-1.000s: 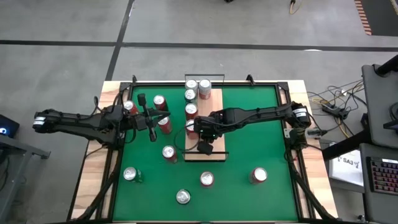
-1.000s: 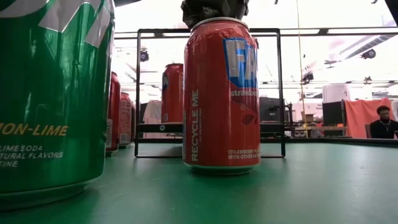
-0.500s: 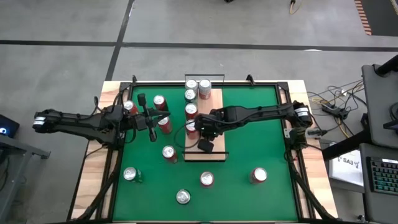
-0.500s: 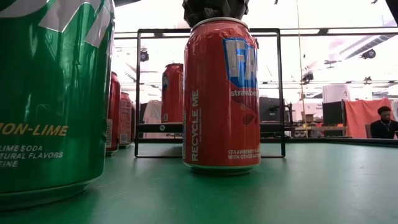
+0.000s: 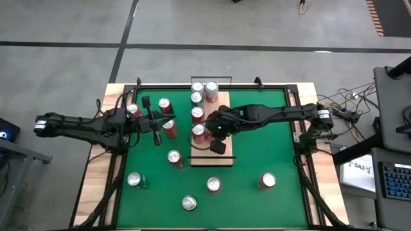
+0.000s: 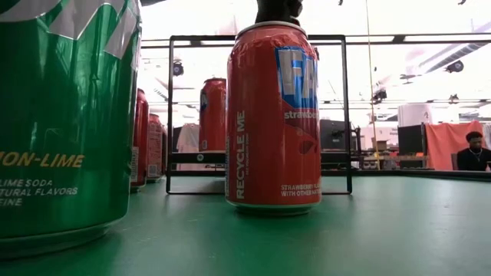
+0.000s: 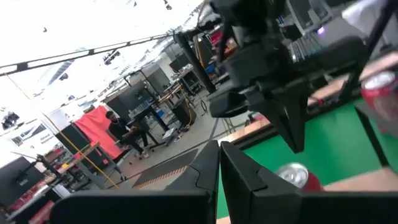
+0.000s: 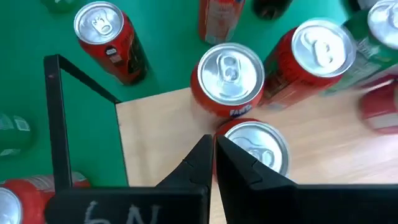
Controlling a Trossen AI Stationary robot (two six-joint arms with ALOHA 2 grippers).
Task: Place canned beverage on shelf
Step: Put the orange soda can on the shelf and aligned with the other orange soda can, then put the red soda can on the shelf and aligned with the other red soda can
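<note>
The shelf (image 5: 221,157) is a pale board lying mid-table on the green mat, with a black rail (image 8: 56,124) at its near end. Several cans stand on its far half. One red can (image 8: 258,149) stands on the board right below my right gripper (image 8: 212,142), which is shut and hangs some way above its top; in the high view the arm hides this can. Another red can (image 8: 230,74) stands beside it at the board's left edge (image 5: 198,131). My left gripper (image 5: 168,123) waits shut and level over the mat's left side, holding nothing.
Loose cans stand on the green mat (image 5: 270,141): several left of the shelf (image 5: 174,157), several near the front edge (image 5: 213,185), (image 5: 266,181), (image 5: 189,203), (image 5: 135,179). A green can (image 6: 61,115) and a red can (image 6: 272,115) stand close to the low camera.
My right gripper has risen from just over the can on the shelf, staying shut. The cans have kept their places.
</note>
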